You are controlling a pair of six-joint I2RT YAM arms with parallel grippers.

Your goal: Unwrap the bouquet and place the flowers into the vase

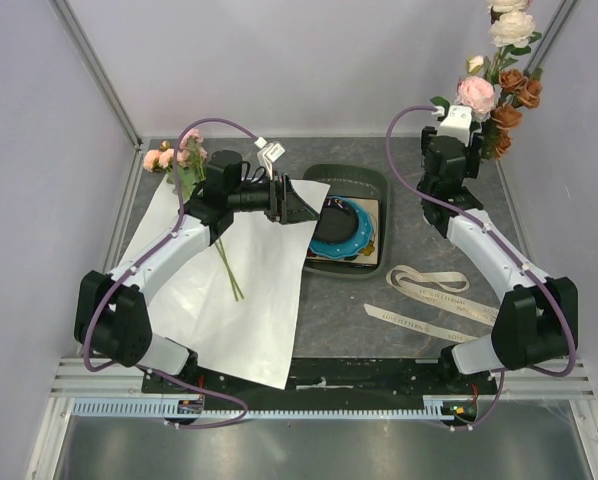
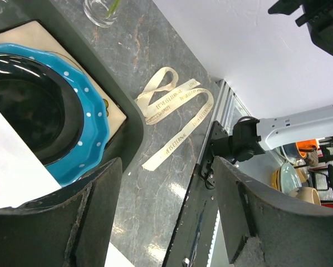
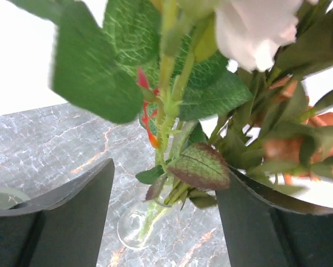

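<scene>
Right gripper (image 3: 165,179) stands with its dark fingers spread, gripping nothing. Green stems of the pink, peach and cream rose flowers (image 1: 499,80) pass between them into the small clear glass vase (image 3: 134,228), which stands near the table's far right corner, close to the wall. Left gripper (image 2: 166,189), likewise parted and empty, hovers over the white paper sheet (image 1: 239,290) at its edge beside the dark green tray (image 1: 374,178). More pink blooms (image 1: 172,157) lie at the paper's far left. Bare grey marbled tabletop (image 2: 155,50) separates the tray from the cream ribbon (image 2: 172,108), whose gold print partly reads "ETERNAL".
</scene>
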